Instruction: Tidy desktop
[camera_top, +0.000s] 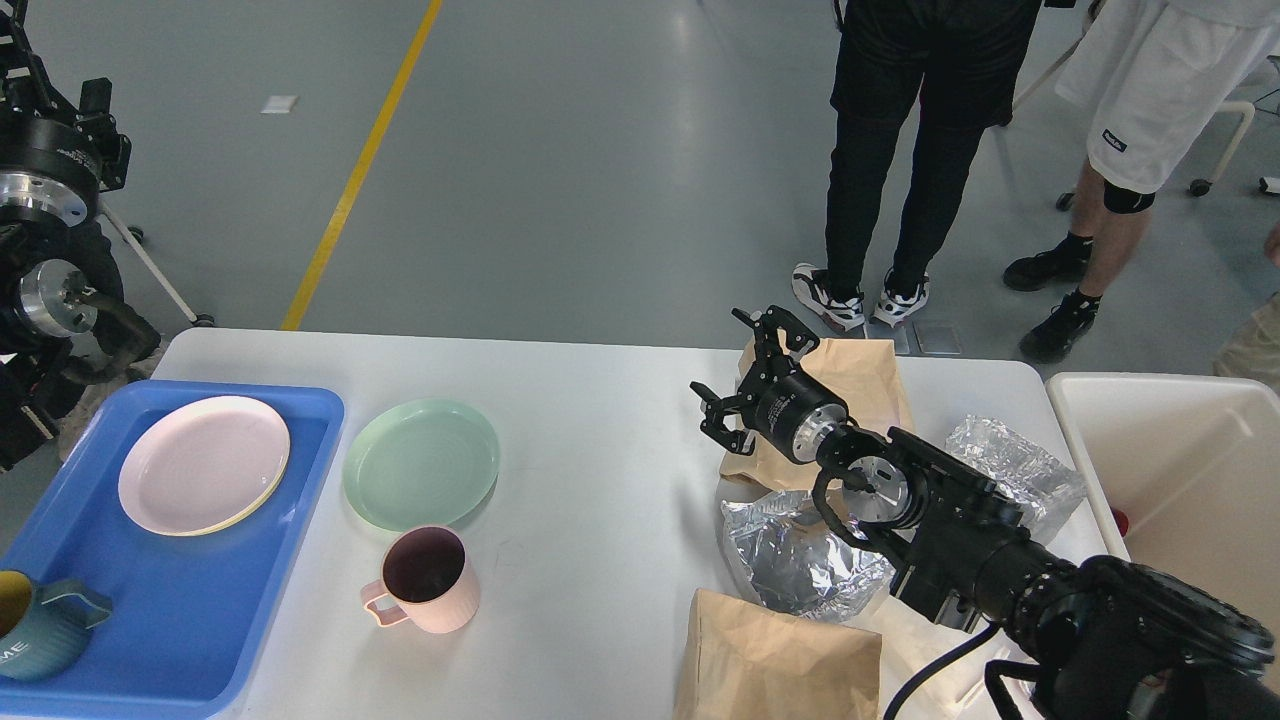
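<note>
Your right gripper (738, 372) hangs jaws wide and empty over the far paper bag (865, 385), at about 2 o'clock on the tabletop (600, 480). Looks like trash pickup: drop, clamp the bag, swing to the bin (1180, 460) at 3. Left gripper's at the top left edge of the frame.

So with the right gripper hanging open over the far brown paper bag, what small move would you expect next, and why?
Probably a short descent onto the far brown paper bag to grasp it. The right gripper is open and holds nothing, the bag lies on the desktop right under it, and the cream bin at the right looks like the likely place for it. Whether it touches the bag yet I cannot tell.
</note>
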